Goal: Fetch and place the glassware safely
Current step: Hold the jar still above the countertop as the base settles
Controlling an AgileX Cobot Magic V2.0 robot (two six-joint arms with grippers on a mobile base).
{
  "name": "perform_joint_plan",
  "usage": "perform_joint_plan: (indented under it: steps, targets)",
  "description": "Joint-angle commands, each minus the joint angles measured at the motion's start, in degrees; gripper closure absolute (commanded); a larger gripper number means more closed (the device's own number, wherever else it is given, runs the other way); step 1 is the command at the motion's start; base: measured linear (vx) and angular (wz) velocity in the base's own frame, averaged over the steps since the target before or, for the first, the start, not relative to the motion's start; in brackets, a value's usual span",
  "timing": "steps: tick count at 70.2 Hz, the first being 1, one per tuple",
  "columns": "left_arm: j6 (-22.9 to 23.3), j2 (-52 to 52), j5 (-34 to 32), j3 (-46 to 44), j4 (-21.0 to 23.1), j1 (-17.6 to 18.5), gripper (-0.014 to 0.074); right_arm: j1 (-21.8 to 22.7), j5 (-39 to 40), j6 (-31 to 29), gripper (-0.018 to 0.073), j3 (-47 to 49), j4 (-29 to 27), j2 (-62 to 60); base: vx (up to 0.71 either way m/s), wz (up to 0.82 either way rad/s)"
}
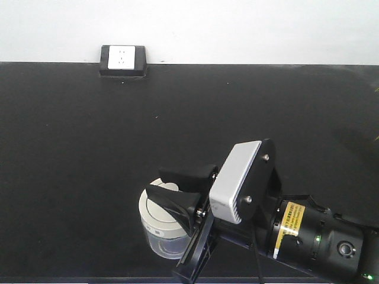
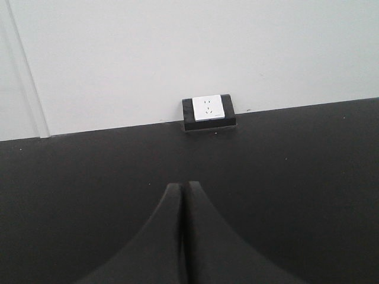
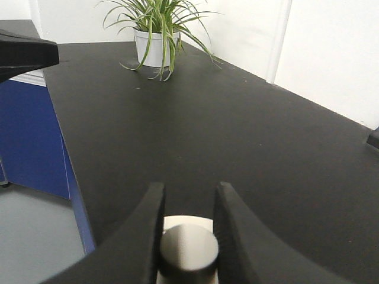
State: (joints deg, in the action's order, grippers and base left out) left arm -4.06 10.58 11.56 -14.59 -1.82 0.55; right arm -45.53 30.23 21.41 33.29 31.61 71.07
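Observation:
The glassware [image 1: 157, 235] is a squat clear jar with a cream-white lid, near the front edge of the black table [image 1: 177, 118]. My right gripper [image 1: 160, 184] reaches over it from the right. In the right wrist view the lid's round knob [image 3: 189, 251] sits between the two black fingers of the right gripper [image 3: 189, 188], and both fingers touch its sides. The jar body is hidden there. I cannot tell whether the jar rests on the table or is lifted. My left gripper [image 2: 182, 185] is shut on nothing above bare tabletop and does not show in the front view.
A white wall socket in a black housing [image 1: 124, 60] sits at the table's back edge, straight ahead of the left gripper [image 2: 209, 111]. A potted plant [image 3: 157, 35] stands at a far corner. The table's edge [image 3: 65, 160] drops to blue cabinets and floor beside the jar.

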Motion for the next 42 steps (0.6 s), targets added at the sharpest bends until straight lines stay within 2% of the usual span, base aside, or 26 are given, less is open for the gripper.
perform_joint_plan:
  steps: [1,42]
  targets:
    - [0.4,0.6,-4.0,-1.5,0.4,0.3,0.0603,0.0,5.2,0.1,0.0560,2.2,-1.1,-1.5,0.06,-0.01]
    - [0.4,0.6,-4.0,-1.5,0.4,0.3,0.0603,0.0,5.2,0.1,0.0560,2.2,-1.1,-1.5,0.03,0.00]
